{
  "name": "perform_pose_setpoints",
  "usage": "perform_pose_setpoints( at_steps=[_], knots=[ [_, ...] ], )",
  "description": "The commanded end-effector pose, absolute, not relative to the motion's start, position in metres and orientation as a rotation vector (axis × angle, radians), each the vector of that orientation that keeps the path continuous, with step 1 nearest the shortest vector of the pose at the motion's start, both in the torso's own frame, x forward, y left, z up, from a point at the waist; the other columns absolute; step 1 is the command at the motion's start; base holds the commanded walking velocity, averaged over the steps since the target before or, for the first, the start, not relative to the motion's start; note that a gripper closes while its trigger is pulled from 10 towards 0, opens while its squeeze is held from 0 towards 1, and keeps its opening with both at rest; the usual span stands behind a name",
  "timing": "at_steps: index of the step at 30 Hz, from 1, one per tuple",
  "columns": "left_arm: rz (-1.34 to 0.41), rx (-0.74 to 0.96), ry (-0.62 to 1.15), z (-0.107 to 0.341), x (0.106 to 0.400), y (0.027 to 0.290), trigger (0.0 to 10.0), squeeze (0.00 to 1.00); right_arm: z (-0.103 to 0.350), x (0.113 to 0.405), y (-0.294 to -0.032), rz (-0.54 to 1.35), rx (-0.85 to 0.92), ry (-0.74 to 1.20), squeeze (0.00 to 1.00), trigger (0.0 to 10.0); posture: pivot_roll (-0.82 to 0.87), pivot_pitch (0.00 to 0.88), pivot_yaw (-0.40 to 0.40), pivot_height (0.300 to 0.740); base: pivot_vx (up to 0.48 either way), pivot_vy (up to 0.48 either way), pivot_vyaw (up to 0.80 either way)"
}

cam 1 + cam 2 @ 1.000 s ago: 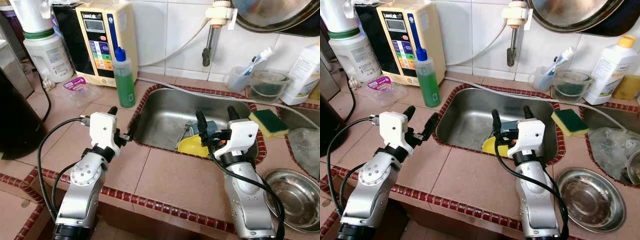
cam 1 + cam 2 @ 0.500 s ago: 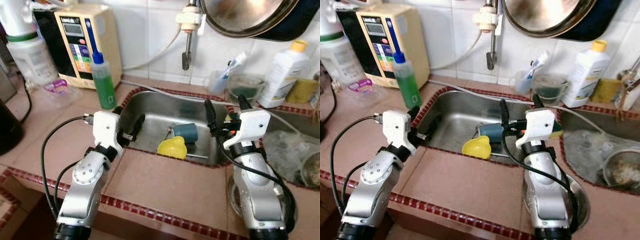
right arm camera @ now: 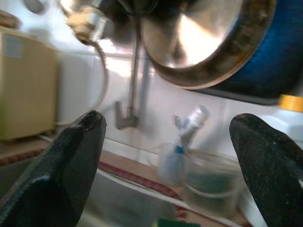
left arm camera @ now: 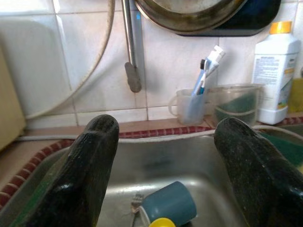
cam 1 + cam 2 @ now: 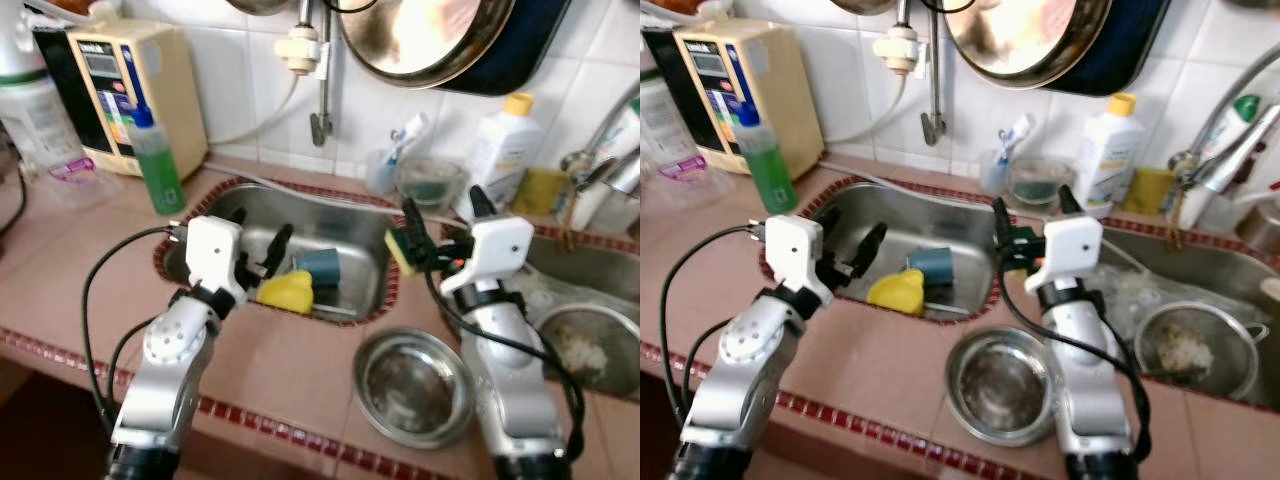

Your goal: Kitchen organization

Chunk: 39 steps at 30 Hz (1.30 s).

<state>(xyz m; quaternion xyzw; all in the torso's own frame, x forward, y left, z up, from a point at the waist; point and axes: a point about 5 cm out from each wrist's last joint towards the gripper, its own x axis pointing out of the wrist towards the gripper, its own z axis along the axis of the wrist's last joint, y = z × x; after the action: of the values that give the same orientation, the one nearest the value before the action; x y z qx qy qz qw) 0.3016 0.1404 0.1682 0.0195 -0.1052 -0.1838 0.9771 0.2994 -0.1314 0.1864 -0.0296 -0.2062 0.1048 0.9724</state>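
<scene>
A small steel sink [image 5: 372, 290] is set into the tiled counter. In it lie a blue cup [image 5: 318, 266] on its side and a yellow plastic piece [image 5: 286, 290]. My left gripper [image 5: 259, 232] hovers open over the sink's left part, empty, with the cup [image 4: 168, 205] just beyond its fingertips. My right gripper [image 5: 442, 222] is open and empty above the sink's right rim. A yellow-green sponge [image 5: 398, 250] lies just below its left finger. A steel bowl [image 5: 412, 385] sits on the counter to the left of my right arm.
A green soap bottle [image 5: 155, 165] and a beige water unit [image 5: 120, 90] stand at the back left. A toothbrush cup [image 5: 385, 170], clear tub [image 5: 430, 180] and white bottle [image 5: 500, 150] line the wall. A pan [image 5: 430, 40] hangs above. A second sink holds a strainer [image 5: 590, 350].
The whole view has swung to the right, bringing more of the second sink into sight. Both grippers stay open and empty; the right one now sits over the sink's right rim.
</scene>
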Motion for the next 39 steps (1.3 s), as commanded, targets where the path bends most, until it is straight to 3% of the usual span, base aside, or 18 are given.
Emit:
perform_pose_setpoints(
  at_steps=[1,8,17,19,28,39],
  knots=[
    [-0.383,0.024,-0.239,0.174,0.302,0.139,10.0,0.0,0.189,0.302,-0.137,0.197,-0.07,-0.423,0.0,10.0,-0.12,0.016,0.03,0.74,0.0,-0.386,0.0],
    [-0.416,-0.004,-0.232,0.172,0.292,0.143,10.0,0.0,0.18,0.296,-0.133,0.22,-0.031,-0.375,0.0,10.0,-0.12,0.04,0.033,0.74,0.0,0.0,0.0],
    [-0.624,0.132,-0.165,0.149,0.261,0.139,10.0,0.0,0.154,0.274,-0.144,0.251,0.112,-0.229,0.0,10.0,-0.13,0.066,0.053,0.74,0.0,0.0,0.0],
    [-0.719,0.185,-0.147,0.144,0.252,0.137,10.0,0.0,0.147,0.265,-0.148,0.283,0.06,-0.203,0.0,10.0,-0.13,0.068,0.053,0.74,0.0,0.0,0.0],
    [-0.88,0.128,-0.129,0.152,0.24,0.127,10.0,0.0,0.14,0.244,-0.148,0.44,0.022,-0.115,0.0,10.0,-0.14,0.078,0.065,0.74,0.0,0.0,0.0],
    [-0.949,0.202,-0.099,0.145,0.234,0.122,10.0,0.0,0.134,0.234,-0.153,0.57,0.008,-0.019,0.0,10.0,-0.14,0.085,0.06,0.74,0.0,0.0,0.0]
  ],
)
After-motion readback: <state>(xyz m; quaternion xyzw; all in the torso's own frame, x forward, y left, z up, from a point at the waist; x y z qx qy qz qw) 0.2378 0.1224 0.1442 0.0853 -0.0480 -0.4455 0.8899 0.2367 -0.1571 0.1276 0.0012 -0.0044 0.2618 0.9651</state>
